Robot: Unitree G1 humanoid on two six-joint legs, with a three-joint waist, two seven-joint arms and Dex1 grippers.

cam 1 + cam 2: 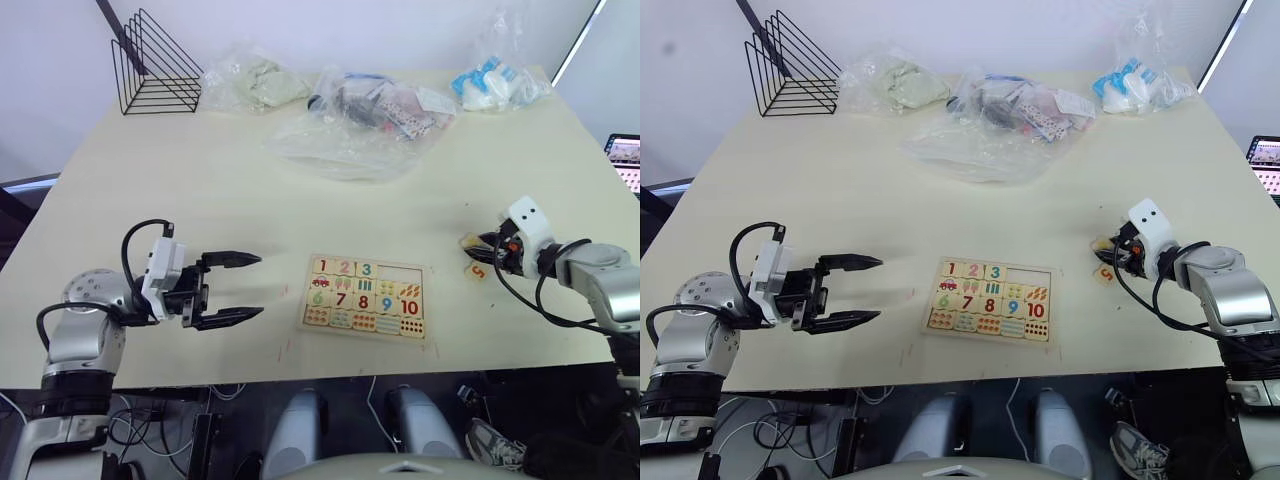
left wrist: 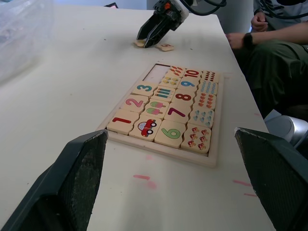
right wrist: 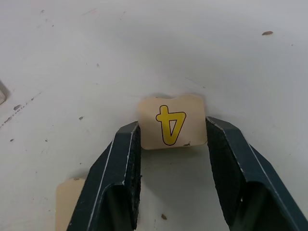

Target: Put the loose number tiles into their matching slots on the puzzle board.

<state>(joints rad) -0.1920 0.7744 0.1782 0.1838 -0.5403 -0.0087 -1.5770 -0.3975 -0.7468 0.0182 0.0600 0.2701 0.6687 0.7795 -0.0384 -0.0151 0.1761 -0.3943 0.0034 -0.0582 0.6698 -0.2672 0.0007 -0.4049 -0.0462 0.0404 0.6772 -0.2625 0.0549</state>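
The table (image 1: 250, 190) is shown from above, with the puzzle board at centre. At 11 o'clock of the board, at the far left corner, a black wire rack (image 1: 152, 63) is seen; further right along the far edge, at about 12 to 1 o'clock, three clear plastic bags (image 1: 365, 115) with mixed contents are laid.

At 9 o'clock of the board, well apart from it, the left gripper (image 1: 232, 289) is held just above the table, its two black fingers spread wide and nothing between them.

The board (image 1: 365, 297) is laid flat near the front edge. Tiles 1, 2 and 3 are seated in its far row; the two slots (image 1: 401, 273) at the right end of that row are seen bare. The rows below, with 6 to 10, pictures and dots, are filled.

At 3 o'clock of the board, near it but apart, the right gripper (image 3: 172, 139) is lowered to the table. The 4 tile (image 3: 172, 121), printed in yellow, is bracketed by the fingers (image 3: 122, 163), each of which is set against one side of it; the tile is flat on the table. The 5 tile (image 1: 477, 270) is laid just beside the gripper, on the table.

In the left wrist view, a seated person (image 2: 276, 53) is seen past the table's right edge.
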